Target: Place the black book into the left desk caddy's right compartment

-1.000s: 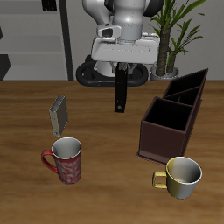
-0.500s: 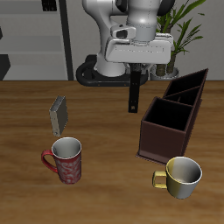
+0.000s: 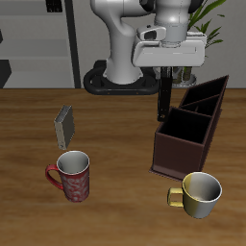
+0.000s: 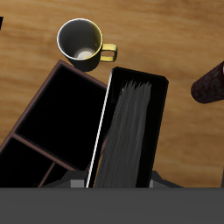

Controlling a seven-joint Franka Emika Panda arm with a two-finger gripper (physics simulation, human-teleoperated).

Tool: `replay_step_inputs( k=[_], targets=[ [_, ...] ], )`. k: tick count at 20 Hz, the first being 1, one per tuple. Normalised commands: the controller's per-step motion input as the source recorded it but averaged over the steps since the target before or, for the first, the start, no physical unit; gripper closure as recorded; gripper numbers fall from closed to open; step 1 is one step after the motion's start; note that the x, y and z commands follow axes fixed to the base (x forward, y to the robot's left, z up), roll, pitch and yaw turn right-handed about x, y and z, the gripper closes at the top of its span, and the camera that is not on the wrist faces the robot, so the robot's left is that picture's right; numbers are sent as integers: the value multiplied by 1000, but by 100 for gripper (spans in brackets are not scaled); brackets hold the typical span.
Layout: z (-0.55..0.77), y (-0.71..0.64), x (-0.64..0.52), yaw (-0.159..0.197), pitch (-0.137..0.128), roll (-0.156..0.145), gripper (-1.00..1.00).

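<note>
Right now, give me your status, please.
Gripper shut on thin black book, hanging upright. Book beside dark reddish-brown wooden caddy, not yet over right compartment. Nothing blocking.

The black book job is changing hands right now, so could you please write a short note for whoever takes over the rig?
End effector: shut on the black book, which hangs upright in the air.
The left desk caddy stands on the table; the book is beside its wall, not yet over the right compartment.
Done: book picked up and carried to the caddy.
Left: move over the right compartment, lower the book in, release.
</note>
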Motion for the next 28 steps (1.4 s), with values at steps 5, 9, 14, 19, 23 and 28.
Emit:
replay_step_inputs(
  k=[5, 9, 14, 19, 23, 28],
  targets=[
    [151, 242, -42, 12, -20, 28, 100],
    [132, 269, -16, -5, -11, 37, 100],
    [-57, 332, 12, 1, 13, 56, 100],
    [-41, 136, 114, -2, 15, 23, 100],
    [-72, 164, 94, 30, 2, 22, 100],
    [-87, -6, 192, 6, -1, -11, 100]
  ],
)
